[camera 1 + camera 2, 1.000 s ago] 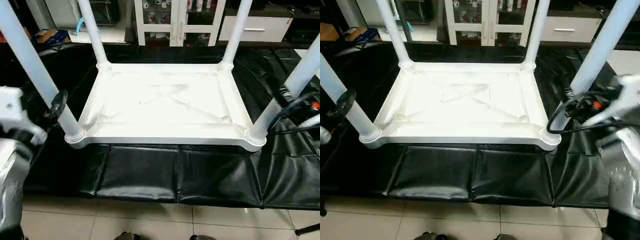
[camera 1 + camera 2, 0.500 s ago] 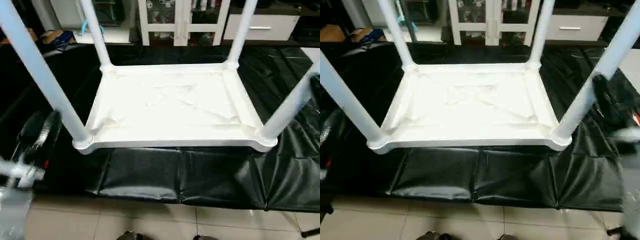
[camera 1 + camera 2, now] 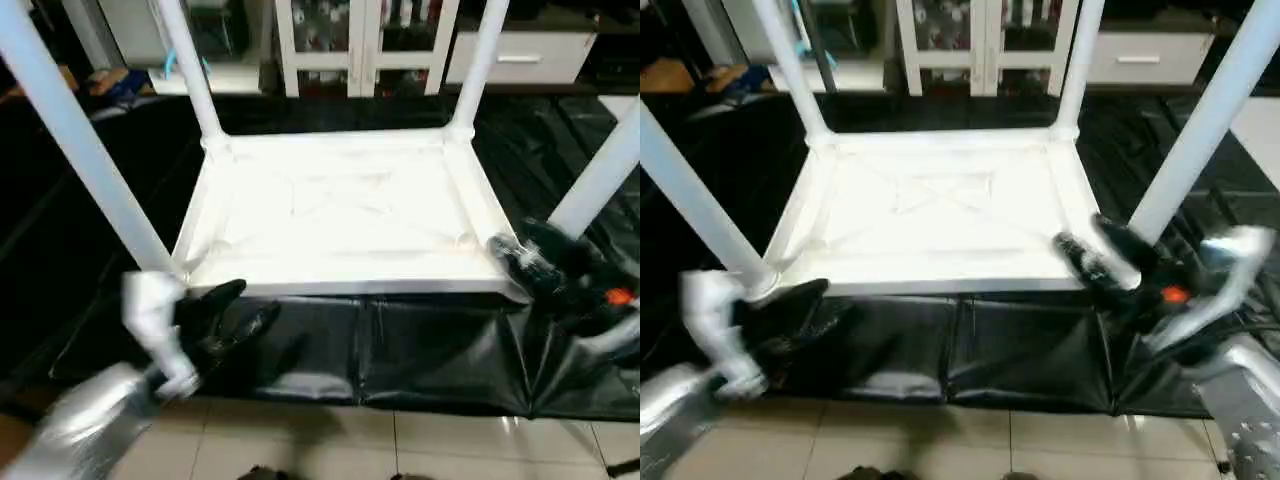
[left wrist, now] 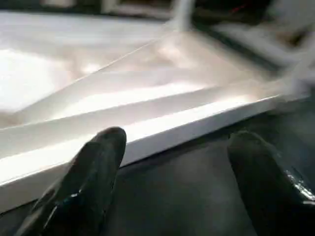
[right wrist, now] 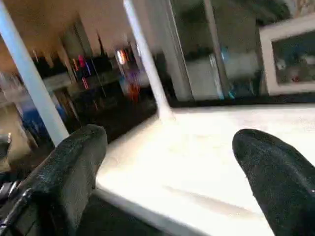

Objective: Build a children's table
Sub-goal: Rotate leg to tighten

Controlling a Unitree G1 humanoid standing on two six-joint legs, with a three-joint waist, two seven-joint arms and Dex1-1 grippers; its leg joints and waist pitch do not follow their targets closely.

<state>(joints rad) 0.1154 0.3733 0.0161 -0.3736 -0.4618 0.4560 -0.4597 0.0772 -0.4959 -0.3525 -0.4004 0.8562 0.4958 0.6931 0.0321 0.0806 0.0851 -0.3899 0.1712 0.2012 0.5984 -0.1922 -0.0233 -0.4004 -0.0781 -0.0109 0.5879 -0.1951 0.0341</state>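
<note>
Table (image 3: 340, 215) is lying upside down, legs (image 3: 75, 140) standing up; left claw (image 3: 232, 312) and right claw (image 3: 1102, 258) are gaping apart at its near corners.

The tabletop (image 3: 345, 215) lies upside down on the mat (image 3: 400, 345), with four legs (image 3: 75, 140) standing up at its corners. The left gripper (image 3: 235, 312) is at the near left corner, the right gripper (image 3: 1102, 258) at the near right corner. A cabinet (image 3: 365, 40) stands behind the mat, the floor (image 3: 330, 450) before it.
</note>
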